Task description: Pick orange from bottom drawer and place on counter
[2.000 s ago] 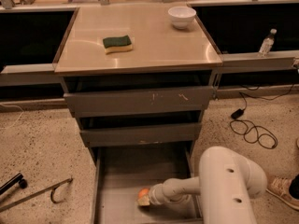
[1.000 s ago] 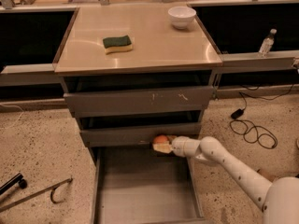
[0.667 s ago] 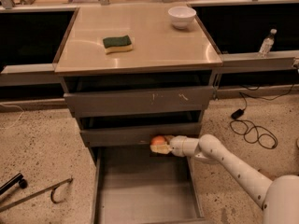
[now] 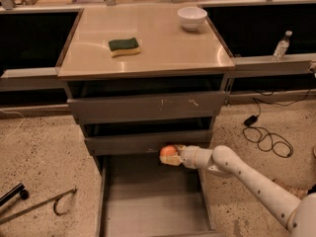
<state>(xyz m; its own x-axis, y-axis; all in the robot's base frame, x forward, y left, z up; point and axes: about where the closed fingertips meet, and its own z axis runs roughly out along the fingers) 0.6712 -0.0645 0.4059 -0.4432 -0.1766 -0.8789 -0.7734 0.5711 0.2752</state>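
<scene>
The orange is held in my gripper above the open bottom drawer, just in front of the middle drawer's front. The gripper is shut on the orange, with my white arm reaching in from the lower right. The drawer's grey floor shows nothing on it. The counter is the beige top of the cabinet, well above the gripper.
A green-and-yellow sponge lies on the counter at left of middle, and a white bowl at its back right. The two upper drawers stick out slightly. A plastic bottle stands on the right ledge. Cables and a metal tool lie on the floor.
The gripper lifted the orange from the bottom drawer's floor up to the middle drawer's front. In the last second it has shifted slightly left and stayed at that height.
</scene>
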